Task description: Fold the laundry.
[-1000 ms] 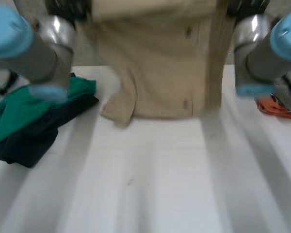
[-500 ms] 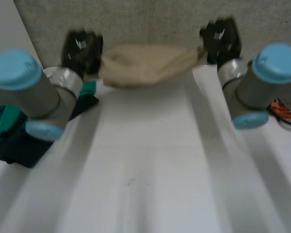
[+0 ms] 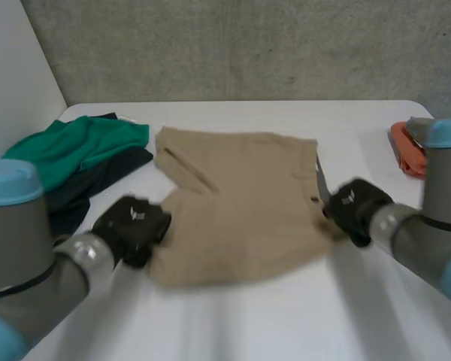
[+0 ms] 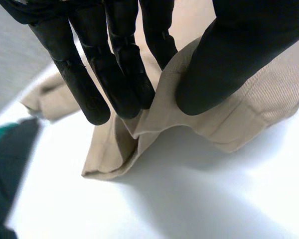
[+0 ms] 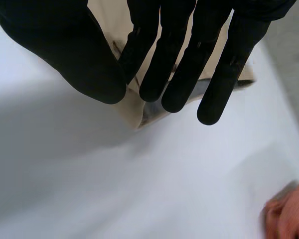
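Bright, even light falls from overhead on the white surface (image 3: pixel 233 316), which reads pale and slightly grey toward its near edge. Shadows are soft-edged: in the left wrist view a diffuse grey one lies under the lifted edge of the beige cloth (image 4: pixel 249 104). The grey wall (image 3: pixel 248 45) beyond the far edge is evenly lit. The left hand (image 4: pixel 114 64) and right hand (image 5: pixel 174 59) stay almost flat black, with faint sheen.

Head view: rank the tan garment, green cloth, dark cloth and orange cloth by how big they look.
1. tan garment, largest.
2. green cloth.
3. dark cloth, though the green one covers part of it, so these two are unsure.
4. orange cloth, smallest, partly behind the right arm.
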Robot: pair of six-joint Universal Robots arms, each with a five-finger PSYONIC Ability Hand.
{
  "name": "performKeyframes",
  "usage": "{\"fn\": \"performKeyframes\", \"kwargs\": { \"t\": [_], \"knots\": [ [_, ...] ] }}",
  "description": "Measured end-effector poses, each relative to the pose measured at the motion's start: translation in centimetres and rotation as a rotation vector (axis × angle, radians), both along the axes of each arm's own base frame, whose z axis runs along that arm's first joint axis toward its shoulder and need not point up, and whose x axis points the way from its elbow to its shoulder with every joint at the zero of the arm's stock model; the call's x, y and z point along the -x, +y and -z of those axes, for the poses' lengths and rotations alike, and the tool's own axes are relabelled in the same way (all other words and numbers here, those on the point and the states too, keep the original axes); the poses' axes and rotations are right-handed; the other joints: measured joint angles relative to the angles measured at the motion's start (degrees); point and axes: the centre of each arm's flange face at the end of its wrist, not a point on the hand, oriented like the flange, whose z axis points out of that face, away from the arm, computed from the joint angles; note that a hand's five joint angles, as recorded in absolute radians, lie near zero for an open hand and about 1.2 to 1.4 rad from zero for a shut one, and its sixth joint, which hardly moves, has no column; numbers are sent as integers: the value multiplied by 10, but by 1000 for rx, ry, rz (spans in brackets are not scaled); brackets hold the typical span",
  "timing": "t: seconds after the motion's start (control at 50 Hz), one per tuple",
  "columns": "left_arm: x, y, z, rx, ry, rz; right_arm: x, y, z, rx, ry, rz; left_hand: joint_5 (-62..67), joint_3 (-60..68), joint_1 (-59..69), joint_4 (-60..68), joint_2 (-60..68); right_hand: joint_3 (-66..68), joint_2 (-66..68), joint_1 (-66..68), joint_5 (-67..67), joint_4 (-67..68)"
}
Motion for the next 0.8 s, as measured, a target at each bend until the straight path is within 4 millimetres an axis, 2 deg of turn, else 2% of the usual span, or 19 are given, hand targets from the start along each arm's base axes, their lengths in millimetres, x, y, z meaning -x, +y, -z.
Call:
{"fn": "performKeyframes", "kwargs": {
  "t": [0.04,0.06,0.08,0.12,0.18,0.24,0.32,0.38,0.4,0.42,0.48,0.52,0.56,0.68,0.7,0.74,0.76,0.78,0.8],
  "knots": [
    [-12,30,-5,-87,-76,56,16,35,-9,-94,104,-74,0,0,0,0,0,0,0,0,0,0],
    [-12,30,-5,-87,-76,56,16,35,-9,-94,104,-74,0,0,0,0,0,0,0,0,0,0],
    [-17,45,-6,-138,-118,91,22,52,-12,-132,143,-130,0,0,0,0,0,0,0,0,0,0],
    [-21,56,-7,-180,-151,122,25,63,-13,-151,160,-176,0,0,0,0,0,0,0,0,0,0],
    [-23,64,-9,-228,-195,165,26,70,-10,-163,157,-222,0,0,0,0,0,0,0,0,0,0],
    [-20,56,-10,-223,-215,180,23,64,-6,-154,129,-223,0,0,0,0,0,0,0,0,0,0],
    [-9,27,-13,-153,-196,144,13,36,-1,-90,59,-160,0,0,0,0,0,0,0,0,0,0],
    [6,-13,-17,-46,-132,79,1,-5,-1,20,-30,-63,0,0,0,0,0,0,0,0,0,0],
    [8,-18,-17,-33,-124,71,0,-9,-1,32,-39,-54,0,0,0,0,0,0,0,0,0,0],
    [15,-38,-19,24,-88,39,-5,-26,-2,83,-79,-15,0,0,0,0,0,0,0,0,0,0],
    [29,-78,-22,136,-16,-25,-15,-60,-5,183,-158,55,0,0,0,0,0,0,0,0,0,0],
    [35,-96,-22,184,18,-54,-20,-74,-5,228,-195,81,0,0,0,0,0,0,0,0,0,0],
    [46,-130,-20,264,79,-103,-30,-101,-2,314,-256,120,0,0,0,0,0,0,0,0,0,0],
    [66,-179,0,345,154,-158,-47,-142,17,464,-307,149,0,0,0,0,0,0,0,0,0,0],
    [69,-185,5,351,163,-160,-50,-148,23,491,-308,151,-1,-1,0,-1,-2,-58,-57,-63,-58,-57],
    [76,-192,14,357,180,-158,-54,-157,33,529,-305,157,-114,-118,-124,-120,-131,-240,-247,-249,-244,-238],
    [78,-194,17,358,186,-155,-56,-161,38,547,-303,161,-114,-118,-124,-120,-131,-329,-340,-330,-339,-328],
    [82,-196,20,361,196,-150,-58,-164,42,563,-302,165,-293,-307,-332,-301,-312,-408,-421,-404,-411,-406],
    [82,-196,20,361,196,-150,-58,-164,42,563,-302,165,-293,-307,-332,-301,-312,-408,-421,-404,-411,-406]
  ]
}}
